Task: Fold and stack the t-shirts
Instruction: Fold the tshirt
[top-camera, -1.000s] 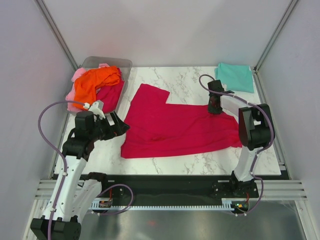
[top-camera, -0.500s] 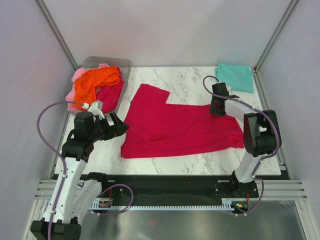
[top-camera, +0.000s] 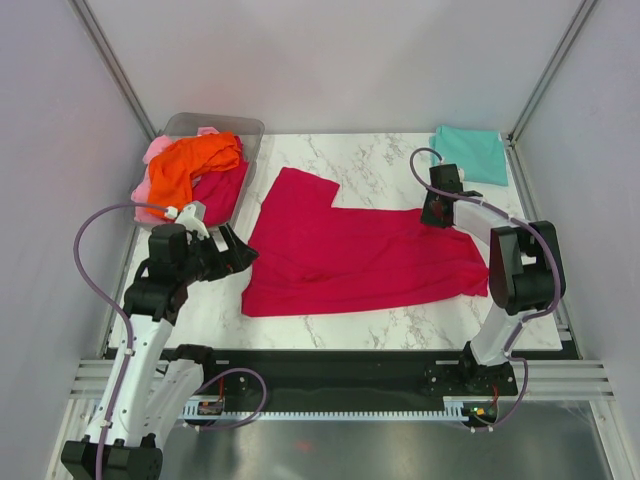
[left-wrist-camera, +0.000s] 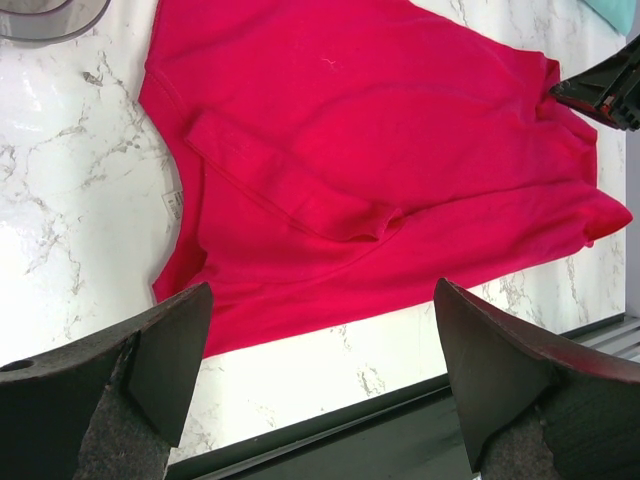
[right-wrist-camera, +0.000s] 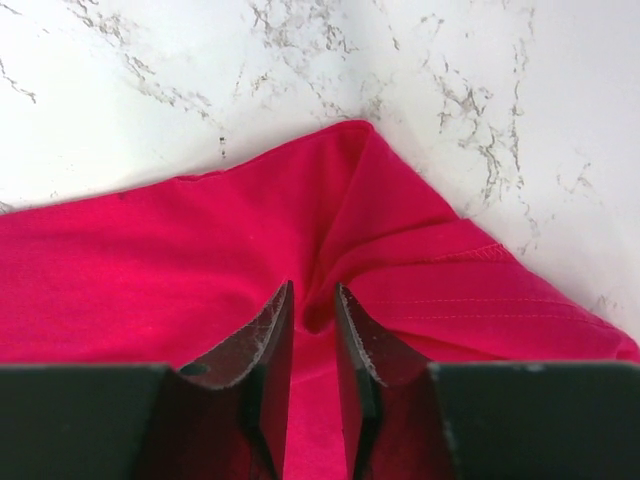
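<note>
The crimson-magenta t-shirt (top-camera: 350, 255) lies spread on the marble table, with one sleeve pointing to the back left. My right gripper (top-camera: 437, 210) is at its back right corner, slightly open over a ridge of the cloth (right-wrist-camera: 150, 270). My left gripper (top-camera: 238, 255) is open and empty just off the shirt's left edge; the shirt (left-wrist-camera: 380, 150) fills its view beyond the fingers (left-wrist-camera: 322, 290). The teal t-shirt (top-camera: 472, 153) lies folded square at the back right. The orange t-shirt (top-camera: 195, 162) and the pale pink one (top-camera: 155, 152) are heaped at the back left.
A clear plastic bin (top-camera: 215, 123) at the back left holds the heap, with more magenta cloth (top-camera: 225, 190) lying inside it. Metal frame posts and white walls close in the table. The black front rail (left-wrist-camera: 400, 420) runs along the near edge.
My right gripper has risen slightly at the shirt's corner. The left arm has hardly moved.
</note>
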